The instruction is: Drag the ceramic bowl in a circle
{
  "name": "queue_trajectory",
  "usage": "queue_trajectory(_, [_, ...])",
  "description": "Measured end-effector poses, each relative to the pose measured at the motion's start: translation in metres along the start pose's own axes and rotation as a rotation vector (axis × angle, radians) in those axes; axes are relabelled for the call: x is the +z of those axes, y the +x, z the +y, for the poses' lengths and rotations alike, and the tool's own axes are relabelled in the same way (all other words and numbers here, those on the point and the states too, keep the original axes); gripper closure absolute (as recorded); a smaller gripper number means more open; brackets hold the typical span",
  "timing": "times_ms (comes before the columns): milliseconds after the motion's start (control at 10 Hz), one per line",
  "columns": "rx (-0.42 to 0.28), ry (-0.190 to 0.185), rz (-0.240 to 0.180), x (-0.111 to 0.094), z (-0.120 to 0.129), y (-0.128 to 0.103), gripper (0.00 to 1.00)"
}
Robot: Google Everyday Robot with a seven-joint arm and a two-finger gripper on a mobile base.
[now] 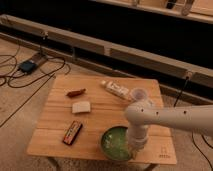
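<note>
1. Ceramic bowl (116,142), glossy green with a paler inside, sits on the wooden desk (55,115) close to its front edge, right of the middle.
2. Pincer (135,145) reaches down at the bowl's right rim, its fingers drawn together; whether they pinch the rim itself cannot be told from this view.
3. Arm (172,117), white and rounded, comes in from the right edge and bends down over the bowl's right side.
4. Dark flat bar in a red-edged wrapper (72,132) lies left of the bowl, near the front-left part of the desk, apart from it.
5. Pale rectangular block (81,107) lies farther back, left of centre.
6. Small reddish-brown item (76,92) lies behind the block, nearer the far-left side.
7. White tube-like packet (116,90) lies slanted toward the back, right of centre, with a small translucent cup (138,94) just beside its right end.
8. Cables and a small dark box (27,65) lie on the floor beyond the desk's left side.
</note>
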Motion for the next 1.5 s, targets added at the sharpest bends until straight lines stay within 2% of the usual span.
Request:
queue_trajectory(300, [0.078,0.028,0.017,-0.003,-0.027,0.03,0.91])
queue_trajectory(600, [0.094,0.067,0.027,-0.01,-0.068,0.038,0.91])
queue_trajectory(800, [0.062,0.093,0.028,-0.018,-0.094,0.027,0.91])
queue_trajectory(1000, [0.004,0.103,0.022,-0.021,-0.109,0.005,0.91])
queue_trajectory(1200, [-0.058,0.105,0.014,-0.021,-0.113,-0.019,0.91])
queue_trajectory(1400, [-0.083,0.109,0.016,-0.022,-0.115,-0.026,0.91])
queue_trajectory(1500, [-0.088,0.123,0.02,-0.027,-0.118,-0.026,0.89])
